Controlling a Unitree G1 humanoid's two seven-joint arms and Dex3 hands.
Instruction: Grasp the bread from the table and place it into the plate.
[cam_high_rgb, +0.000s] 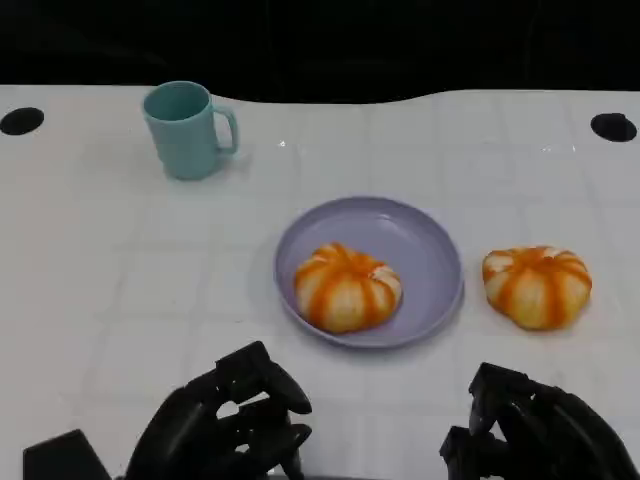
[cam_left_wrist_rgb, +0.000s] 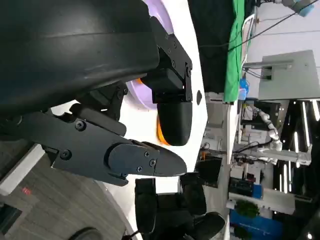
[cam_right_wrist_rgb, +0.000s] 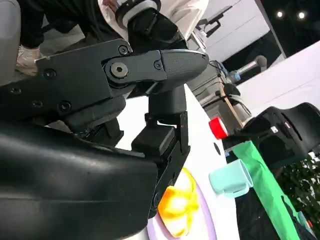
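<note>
One bread lies in the purple plate; second bread on the table just right of the plate, likely next. Left hand and right hand near side of plate, fingers shut, holding nothing. Teal mug far-left of plate, out of the way.

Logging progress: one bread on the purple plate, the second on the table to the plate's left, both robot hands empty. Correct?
Not quite. The second bread lies on the table to the right of the purple plate, as the head view shows. The rest holds: one bread is on the plate, and the left robot hand and right robot hand hold nothing.
</note>
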